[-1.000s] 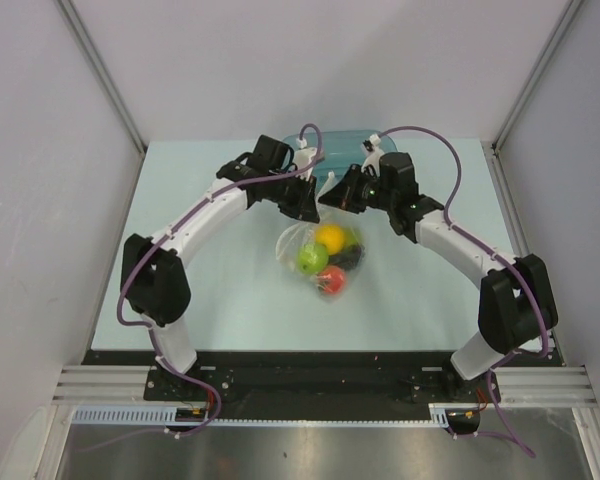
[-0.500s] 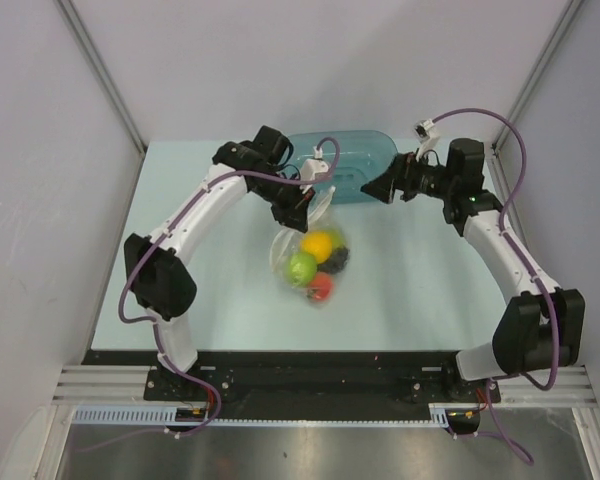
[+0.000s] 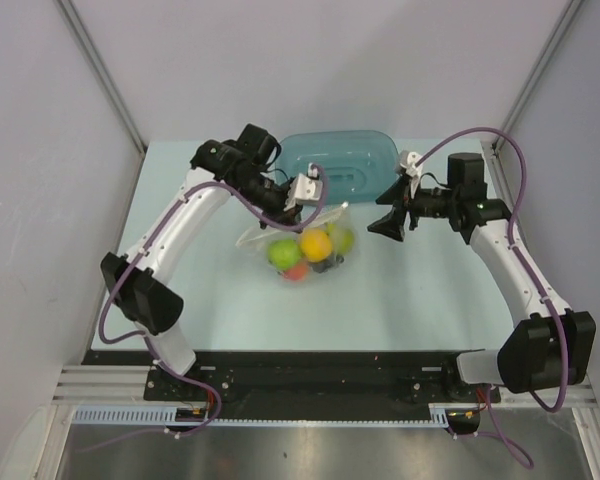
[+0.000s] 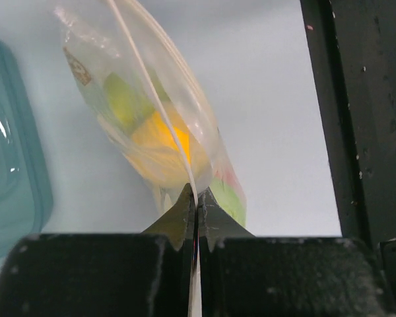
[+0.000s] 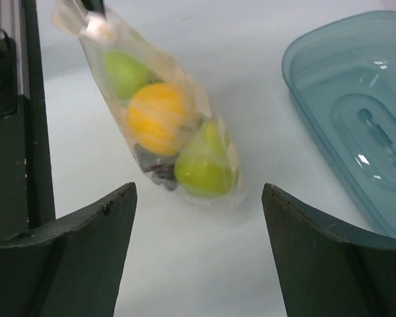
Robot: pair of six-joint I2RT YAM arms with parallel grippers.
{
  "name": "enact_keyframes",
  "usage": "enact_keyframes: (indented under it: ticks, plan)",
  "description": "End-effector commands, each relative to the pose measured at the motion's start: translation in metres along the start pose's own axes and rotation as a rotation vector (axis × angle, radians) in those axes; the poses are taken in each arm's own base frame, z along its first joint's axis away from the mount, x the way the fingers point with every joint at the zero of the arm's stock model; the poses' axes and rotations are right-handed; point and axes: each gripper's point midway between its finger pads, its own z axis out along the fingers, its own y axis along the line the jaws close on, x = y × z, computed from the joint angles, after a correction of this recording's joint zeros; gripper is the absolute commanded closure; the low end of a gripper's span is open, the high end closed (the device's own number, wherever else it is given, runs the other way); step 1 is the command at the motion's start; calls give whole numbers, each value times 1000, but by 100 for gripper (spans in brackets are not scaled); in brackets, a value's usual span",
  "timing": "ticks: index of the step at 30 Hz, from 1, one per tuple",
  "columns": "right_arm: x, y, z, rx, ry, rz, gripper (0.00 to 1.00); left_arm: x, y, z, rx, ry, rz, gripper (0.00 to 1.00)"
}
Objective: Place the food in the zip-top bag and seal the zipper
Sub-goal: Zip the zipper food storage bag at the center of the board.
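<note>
Pinching the crinkly clear bag (image 3: pixel 298 248) is the left end effector (image 4: pixel 195 201). Right end effector (image 3: pixel 388 222) is spread, teal tub (image 3: pixel 340 160) behind.

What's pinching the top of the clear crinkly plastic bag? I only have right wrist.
Observer: The left gripper, shut on the thin pale zipper strip of the clear crinkly zip-top bag; the left wrist view shows it.
Operator: I count four inside. A fifth?
Observer: Yes. The top view shows a red-orange toy peach in the bag, next to the green toy apple.
Operator: Where's that gripper relative to the teal translucent tub?
Observer: From above, at its near rim.
</note>
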Motion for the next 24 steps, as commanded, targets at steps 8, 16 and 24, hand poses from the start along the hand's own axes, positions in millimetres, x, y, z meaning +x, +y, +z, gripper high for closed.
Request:
enact_keyframes:
  ticks: [8, 16, 24]
  plan:
    - [-4, 52, 11, -219, -50, -360, 24, 15, -85, 32, 286, -3, 306, 100]
    - [41, 118, -7, -414, 71, -338, 30, 7, -55, 44, 242, -22, 159, 100]
    - [21, 98, 0, -307, 47, -241, 31, 4, -32, 45, 217, -19, 12, 100]
